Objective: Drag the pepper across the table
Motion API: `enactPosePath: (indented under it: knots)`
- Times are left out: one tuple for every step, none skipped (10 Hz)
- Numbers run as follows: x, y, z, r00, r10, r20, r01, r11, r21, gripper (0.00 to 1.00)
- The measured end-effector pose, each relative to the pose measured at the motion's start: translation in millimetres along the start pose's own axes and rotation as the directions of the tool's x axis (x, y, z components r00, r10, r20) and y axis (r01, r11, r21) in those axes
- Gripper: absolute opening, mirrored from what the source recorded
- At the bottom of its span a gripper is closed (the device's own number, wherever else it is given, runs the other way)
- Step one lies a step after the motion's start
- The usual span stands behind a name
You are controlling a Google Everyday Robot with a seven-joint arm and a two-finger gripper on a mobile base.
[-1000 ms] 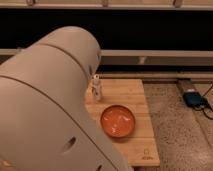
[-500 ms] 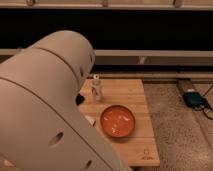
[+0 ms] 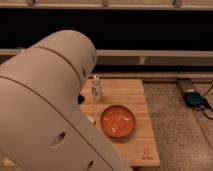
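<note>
White arm hides the tool and half the table.

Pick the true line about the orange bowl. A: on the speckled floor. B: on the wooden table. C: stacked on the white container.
B: the orange bowl rests on the table, apart from the small white container behind it; the tool is out of sight behind the robot's arm.
</note>
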Motion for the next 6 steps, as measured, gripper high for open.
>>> enactPosePath:
  knots:
    - [-0.5, -0.7, -2.1, 1.000, 0.003, 0.005, -0.003, 1.000, 0.001, 0.02]
    - [-0.7, -1.4, -3.5, 1.000, 0.005, 0.008, -0.005, 1.000, 0.002, 0.00]
    - [-0.4, -3.6, -5.4, 1.000, 0.012, 0.012, -0.012, 1.000, 0.003, 0.00]
    - [0.7, -5.4, -6.7, 1.000, 0.020, 0.012, -0.020, 1.000, 0.004, 0.00]
    - [2.4, -7.2, -7.2, 1.000, 0.028, 0.006, -0.028, 1.000, 0.004, 0.00]
    - [4.2, -9.3, -7.6, 0.999, 0.034, -0.001, -0.034, 0.999, 0.004, 0.00]
